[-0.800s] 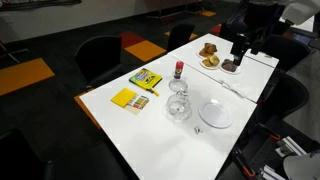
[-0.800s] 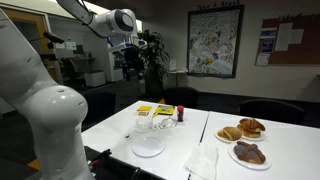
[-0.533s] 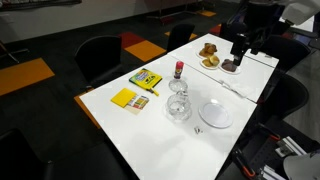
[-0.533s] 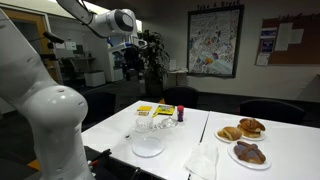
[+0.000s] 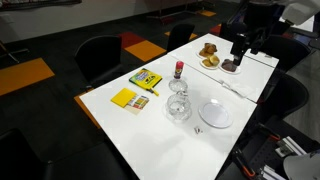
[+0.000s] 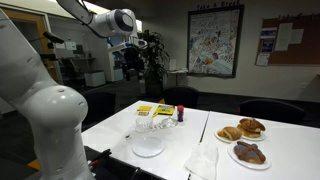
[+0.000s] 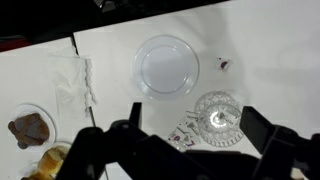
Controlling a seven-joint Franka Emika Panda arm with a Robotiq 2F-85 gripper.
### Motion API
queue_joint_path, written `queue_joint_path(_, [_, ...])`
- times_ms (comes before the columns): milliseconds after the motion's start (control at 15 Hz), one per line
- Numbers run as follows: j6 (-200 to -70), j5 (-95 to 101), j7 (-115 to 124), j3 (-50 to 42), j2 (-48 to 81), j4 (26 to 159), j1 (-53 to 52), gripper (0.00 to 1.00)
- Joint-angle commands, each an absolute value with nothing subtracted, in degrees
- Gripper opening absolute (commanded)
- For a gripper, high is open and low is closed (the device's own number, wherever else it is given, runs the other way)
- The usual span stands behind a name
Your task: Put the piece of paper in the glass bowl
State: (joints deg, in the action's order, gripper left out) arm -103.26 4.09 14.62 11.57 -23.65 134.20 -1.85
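Gripper (image 7: pixel 190 118) fills the bottom of the wrist view. Jaws are spread wide with nothing between them. It hangs high above the table (image 7: pixel 270 40), well apart from everything on it.

Just past the fingers is the glass bowl (image 7: pixel 218 118): cut-glass look, upright, seems empty. A second clear glass piece (image 5: pixel 179 89) stands just beside it, with a small red-capped bottle (image 5: pixel 179 68) beyond that.

Next out is the piece of paper (image 7: pixel 223 64), a tiny crumpled white speck on bare table. It lies at 12 o'clock from the bowl and 3 o'clock from the white plate (image 7: pixel 165 66), near both and touching neither.

Handling, as judged:
- The scrap is next to weightless, soft, and will crush rather than resist. Nothing about it can break.
- It lies low, so the fingertips must come right down to the tabletop, straddle the crumpled bulk and close fully.
- It is likely to skid away if nudged by one finger first, and it may cling to a pad on release.

In the way:
- The plate rim at the scrap's 9 o'clock and the bowl at its 6 o'clock. The gaps look sufficient, and the sides at 12 and 3 o'clock are open.
- The bowl is hard and fragile, so keep the fingers off its rim when dropping the scrap in. The carry is short.

Farther off are the napkin (image 7: pixel 72 82) at the plate's 9 o'clock, a chocolate doughnut (image 7: pixel 30 128), pastries (image 5: pixel 209 50) and yellow packets (image 5: pixel 123 98). All lie well apart from the scrap and are no hindrance.
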Motion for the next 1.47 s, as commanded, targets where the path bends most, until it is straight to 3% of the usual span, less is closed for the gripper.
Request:
queue_joint_path(0, [-107.3,7.5,14.9,12.3,-23.7,137.4,-3.8,1.0])
queue_joint_path(733, [-145.0,14.0,30.0,17.3,-22.0,153.3,-3.8,1.0])
queue_joint_path(1133, [-151.5,5.4,33.3,13.9,-14.5,152.9,-3.2,1.0])
queue_joint_path(1400, [-155.4,-9.2,19.2,7.9,-4.4,149.3,-8.1,1.0])
